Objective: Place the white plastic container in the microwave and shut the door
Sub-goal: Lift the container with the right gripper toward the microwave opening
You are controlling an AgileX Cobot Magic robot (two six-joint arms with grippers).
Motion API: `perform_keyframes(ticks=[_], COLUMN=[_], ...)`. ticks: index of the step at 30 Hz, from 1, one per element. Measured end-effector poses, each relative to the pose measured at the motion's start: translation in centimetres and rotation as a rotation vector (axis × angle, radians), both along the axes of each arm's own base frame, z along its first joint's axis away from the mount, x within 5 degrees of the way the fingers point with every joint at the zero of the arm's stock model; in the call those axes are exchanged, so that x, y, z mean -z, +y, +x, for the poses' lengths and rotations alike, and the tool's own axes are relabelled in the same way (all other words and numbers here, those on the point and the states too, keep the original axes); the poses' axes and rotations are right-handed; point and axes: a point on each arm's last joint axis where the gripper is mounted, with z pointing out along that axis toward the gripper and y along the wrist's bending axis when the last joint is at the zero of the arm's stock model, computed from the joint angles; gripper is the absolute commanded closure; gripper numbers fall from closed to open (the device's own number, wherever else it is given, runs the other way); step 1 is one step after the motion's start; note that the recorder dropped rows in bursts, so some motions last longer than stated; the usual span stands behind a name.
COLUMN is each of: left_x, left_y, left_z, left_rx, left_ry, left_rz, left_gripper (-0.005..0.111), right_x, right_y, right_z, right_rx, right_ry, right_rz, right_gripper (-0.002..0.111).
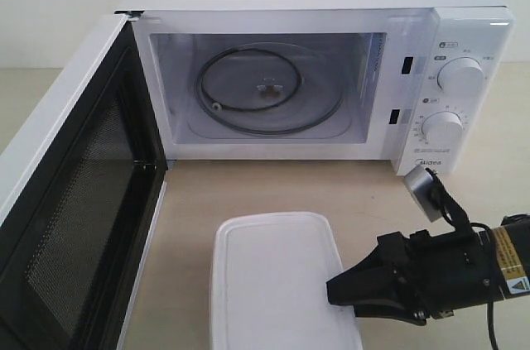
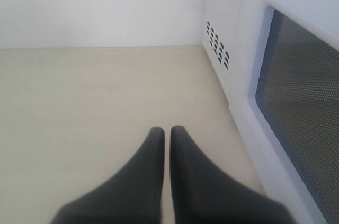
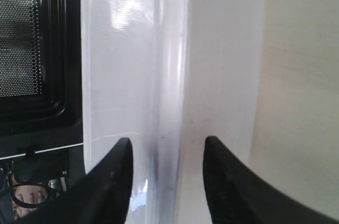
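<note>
The white plastic container [image 1: 273, 284] lies flat on the table in front of the microwave [image 1: 464, 27]. The door [image 1: 74, 201] is swung wide open to the left, its black mesh inner face showing. My right gripper [image 1: 333, 292] is at the container's right edge. In the right wrist view this gripper [image 3: 168, 140] is open, with the container's [image 3: 212, 65] rim between its fingertips. My left gripper [image 2: 167, 128] is shut and empty, well above the table beside the door's outer window [image 2: 302, 107]; the exterior view does not show it.
The glass turntable [image 1: 269, 89] lies bare inside the cavity. Two round knobs [image 1: 460, 77] [image 1: 441, 128] sit on the microwave's right panel. The open door's mesh [image 3: 21, 38] stands close beyond the container. Side vents [image 2: 217, 46] show on the microwave's wall.
</note>
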Motion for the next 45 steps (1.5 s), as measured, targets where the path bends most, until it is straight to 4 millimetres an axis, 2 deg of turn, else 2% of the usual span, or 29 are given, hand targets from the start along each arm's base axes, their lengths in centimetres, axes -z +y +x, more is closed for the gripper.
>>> perform_keyframes(ticks=[15, 20, 23, 35, 38, 45], left_x=[0.00, 0.00, 0.00, 0.00, 0.00, 0.00], left_y=[0.00, 0.00, 0.00, 0.00, 0.00, 0.00], left_z=[0.00, 0.00, 0.00, 0.00, 0.00, 0.00], left_rx=[0.000, 0.000, 0.000, 0.000, 0.000, 0.000], left_ry=[0.000, 0.000, 0.000, 0.000, 0.000, 0.000], left_rz=[0.000, 0.000, 0.000, 0.000, 0.000, 0.000], left_gripper=[0.102, 0.102, 0.102, 0.102, 0.102, 0.102], right_x=[-0.11, -0.07, -0.11, -0.08, -0.08, -0.08], right_y=[0.05, 0.03, 0.05, 0.03, 0.03, 0.03], right_z=[-0.13, -0.15, -0.16, -0.21, -0.21, -0.21], right_rx=[-0.025, -0.025, -0.027, -0.033, -0.037, -0.045], right_ry=[0.046, 0.050, 0.052, 0.051, 0.043, 0.029], right_rz=[0.003, -0.002, 0.003, -0.001, -0.001, -0.002], right_gripper=[0.068, 0.096, 0.103, 0.103, 0.109, 0.109])
